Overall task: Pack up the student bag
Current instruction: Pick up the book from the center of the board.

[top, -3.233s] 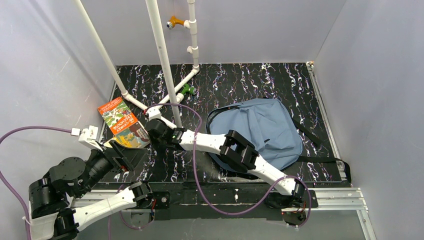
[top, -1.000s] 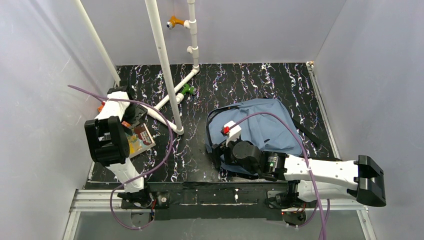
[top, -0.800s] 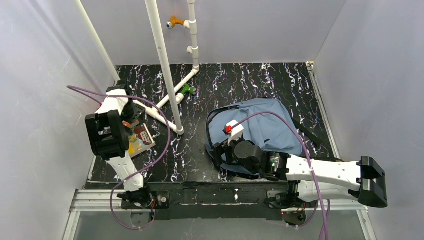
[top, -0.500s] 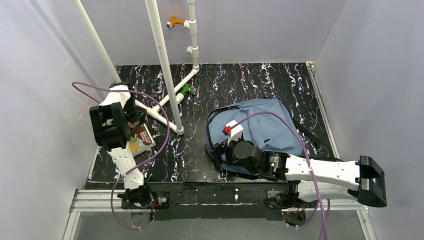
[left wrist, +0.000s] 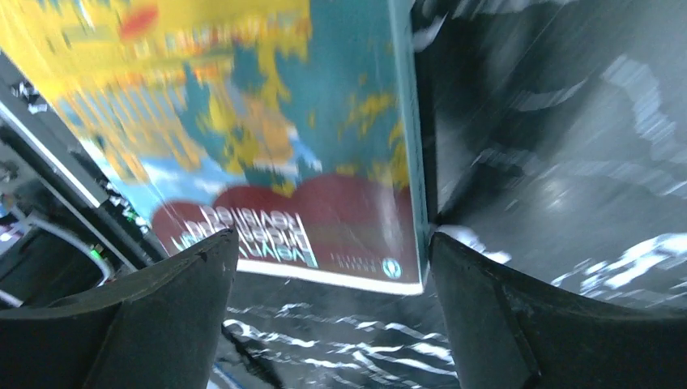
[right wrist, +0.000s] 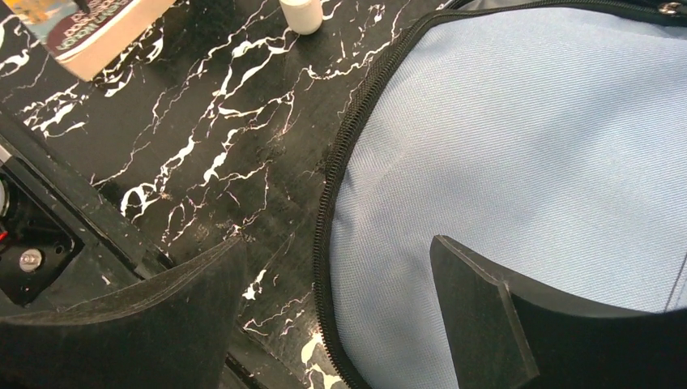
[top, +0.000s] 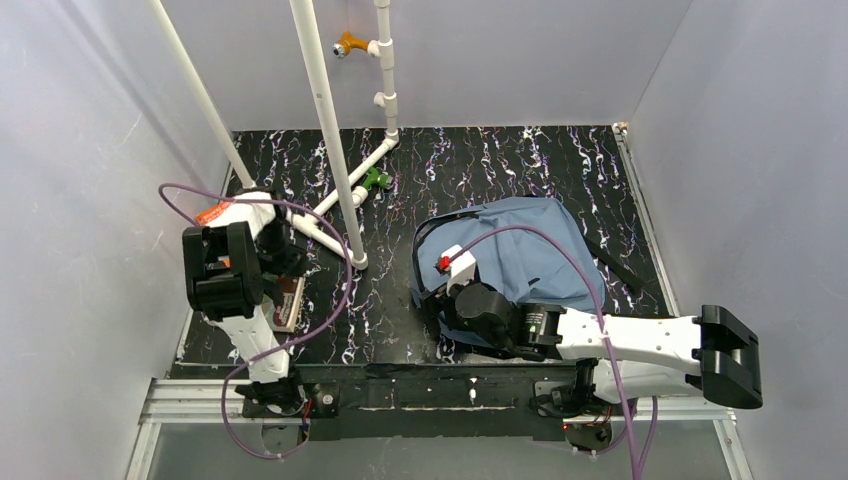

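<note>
The student bag [top: 545,255] lies flat on the desk [top: 480,165], right of centre, with its zipper [right wrist: 328,203] curving along the left rim. The right end effector [right wrist: 336,243] hangs just over that rim, jaws spread wide and holding nothing, so it is plainly the nearer arm. Well apart to the left, the left end effector [left wrist: 332,239] hovers over a picture book [left wrist: 308,162], also wide open and gripping nothing. The foot of a white pipe [top: 355,262] stands between book and bag.

This looks like a robot lab. Plain grey walls [top: 90,130] box in a black tabletop [top: 480,165] with white streaks. White plastic pipes [top: 322,100] stand on it. Purple cables [top: 346,285] run to two robot arms [top: 640,340] bolted at its near edge.
</note>
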`<state>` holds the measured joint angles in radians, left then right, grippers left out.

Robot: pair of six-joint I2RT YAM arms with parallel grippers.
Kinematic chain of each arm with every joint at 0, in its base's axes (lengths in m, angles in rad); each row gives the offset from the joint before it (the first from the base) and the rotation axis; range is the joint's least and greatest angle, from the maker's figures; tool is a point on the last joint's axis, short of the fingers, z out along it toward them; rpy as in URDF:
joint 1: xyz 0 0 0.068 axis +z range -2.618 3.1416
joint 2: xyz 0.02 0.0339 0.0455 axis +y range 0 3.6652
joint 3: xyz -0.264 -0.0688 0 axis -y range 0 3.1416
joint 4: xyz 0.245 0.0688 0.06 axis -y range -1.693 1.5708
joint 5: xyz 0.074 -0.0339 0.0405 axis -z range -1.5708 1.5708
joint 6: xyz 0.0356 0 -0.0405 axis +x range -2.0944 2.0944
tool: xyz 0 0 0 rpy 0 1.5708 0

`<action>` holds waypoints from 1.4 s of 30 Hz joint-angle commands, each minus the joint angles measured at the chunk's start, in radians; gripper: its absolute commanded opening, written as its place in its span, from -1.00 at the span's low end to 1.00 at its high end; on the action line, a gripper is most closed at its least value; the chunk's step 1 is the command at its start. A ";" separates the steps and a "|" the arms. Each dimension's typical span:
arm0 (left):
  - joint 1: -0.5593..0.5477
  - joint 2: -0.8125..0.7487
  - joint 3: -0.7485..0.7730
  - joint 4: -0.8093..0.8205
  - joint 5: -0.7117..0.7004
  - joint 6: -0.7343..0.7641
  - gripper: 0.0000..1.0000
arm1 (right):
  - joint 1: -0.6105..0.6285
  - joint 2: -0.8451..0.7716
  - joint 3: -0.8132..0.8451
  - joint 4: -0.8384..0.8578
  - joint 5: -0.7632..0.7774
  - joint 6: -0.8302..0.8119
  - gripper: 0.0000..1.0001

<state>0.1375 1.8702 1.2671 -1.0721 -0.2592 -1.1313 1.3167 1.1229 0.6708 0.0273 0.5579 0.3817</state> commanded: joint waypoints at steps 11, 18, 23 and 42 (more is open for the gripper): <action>-0.312 -0.448 -0.267 0.032 -0.031 -0.147 0.69 | -0.001 0.083 0.070 0.037 -0.029 0.000 0.82; 0.084 -0.543 -0.225 0.039 -0.039 0.073 0.97 | -0.001 0.081 0.062 0.047 -0.035 0.012 0.82; 0.214 -0.495 -0.148 0.180 -0.165 0.313 0.96 | -0.001 0.091 0.072 0.049 -0.059 0.012 0.83; 0.252 -0.167 -0.116 0.683 0.003 1.107 0.96 | -0.001 -0.008 0.106 -0.071 -0.123 -0.054 0.86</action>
<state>0.3717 1.6482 1.1069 -0.4442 -0.3714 -0.1555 1.3167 1.1622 0.7296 -0.0174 0.4416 0.3565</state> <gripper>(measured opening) 0.966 0.926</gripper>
